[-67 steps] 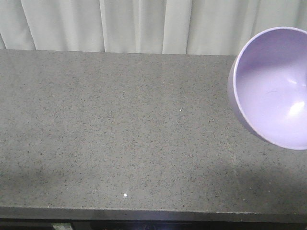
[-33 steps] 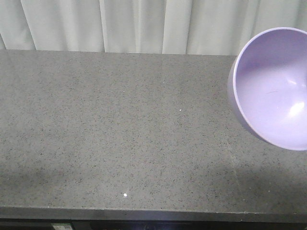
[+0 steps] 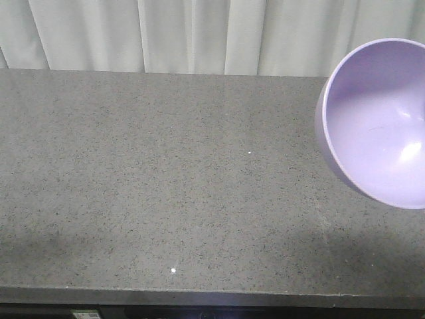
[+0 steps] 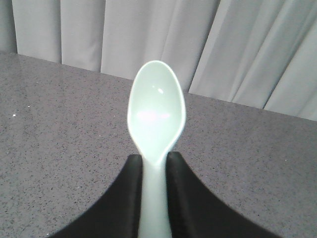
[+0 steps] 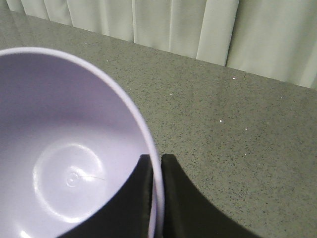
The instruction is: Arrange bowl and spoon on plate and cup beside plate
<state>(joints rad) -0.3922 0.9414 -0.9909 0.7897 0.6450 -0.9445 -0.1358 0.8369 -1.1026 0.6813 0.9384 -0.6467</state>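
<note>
Hardly anything has shifted since the earlier frame: the bowl (image 3: 375,126) hangs tilted over the worktop (image 3: 166,179) near its far right corner, as before, its rim pinched by the right claw (image 5: 157,161). The left claw (image 4: 154,163) pinches the handle of the spoon (image 4: 156,109), scoop raised above the worktop. Both seem lifted but not yet set down. Neither plate nor cup shows in any view, so the arranging looks to be all still ahead.
</note>
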